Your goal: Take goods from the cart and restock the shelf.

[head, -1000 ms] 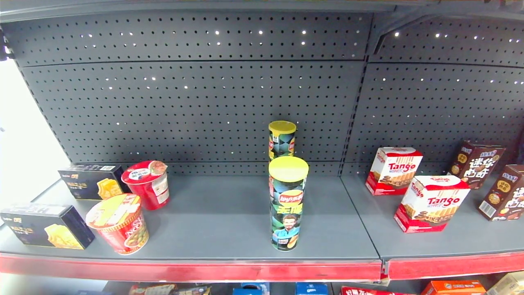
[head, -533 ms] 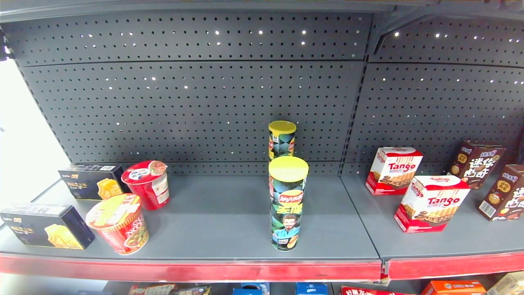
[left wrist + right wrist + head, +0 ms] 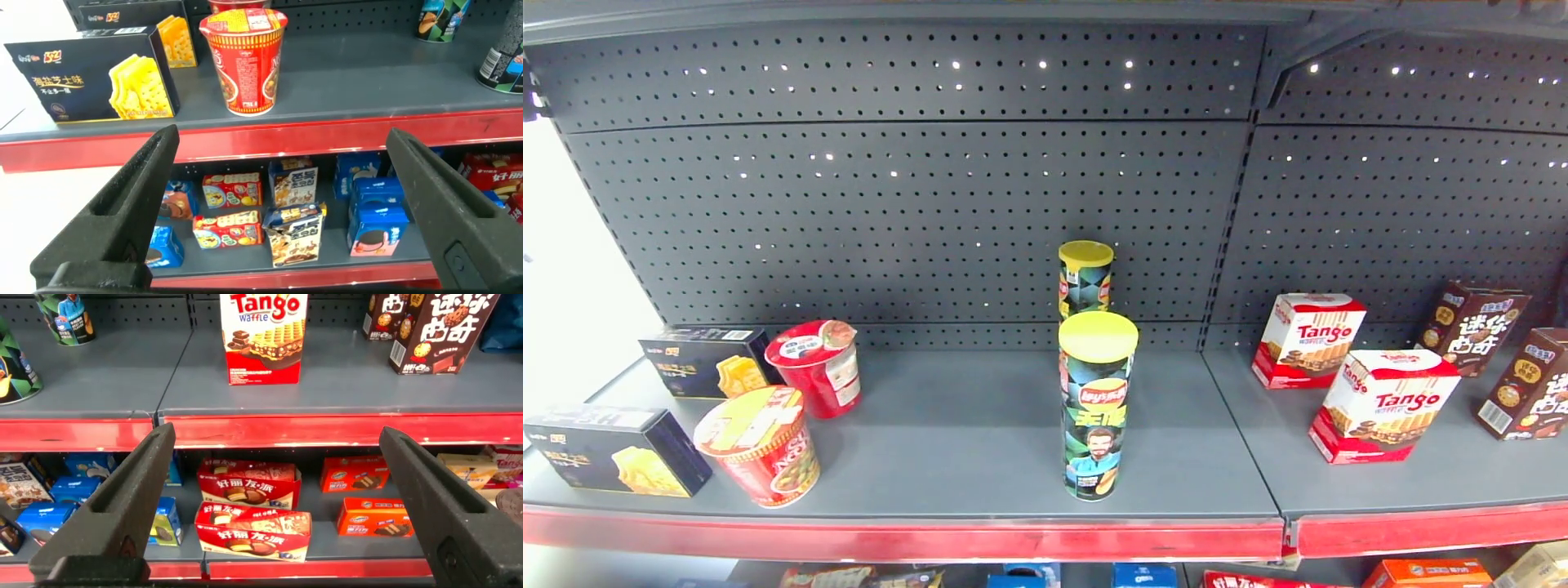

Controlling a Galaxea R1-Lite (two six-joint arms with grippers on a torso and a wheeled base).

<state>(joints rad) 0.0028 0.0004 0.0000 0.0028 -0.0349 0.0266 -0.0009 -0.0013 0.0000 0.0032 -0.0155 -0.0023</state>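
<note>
— Why are the goods set out in pairs on the grey metal shelf [image 3: 980, 441]?

— A row per product is judged to be intended. One tall cylindrical crisp can with a yellow lid [image 3: 1096, 408] is stood upright near the front edge, and a second such can [image 3: 1085, 278] is placed straight behind it, at the perforated back panel [image 3: 907, 212]. Red paper noodle cups [image 3: 760, 445] and dark cardboard biscuit boxes [image 3: 613, 449] are lined up front to back on the left. Red-and-white wafer boxes [image 3: 1380, 408] and brown chocolate-biscuit boxes [image 3: 1531, 384] are ranged on the right.

— And the bare stretch between cups and cans?

— It is taken as room kept for restocking.

— How are the arms held?

— Both are held low before the red front rail [image 3: 898, 539] and aimed level at the shelving. The left claw [image 3: 282, 139] is spread wide with nothing grasped, and is faced towards the front noodle cup [image 3: 245, 57]. The right claw [image 3: 277, 434] is likewise released and empty, faced towards the front wafer box [image 3: 263, 335]. Packets on the lower shelf [image 3: 253, 514] are seen between its fingers.
</note>
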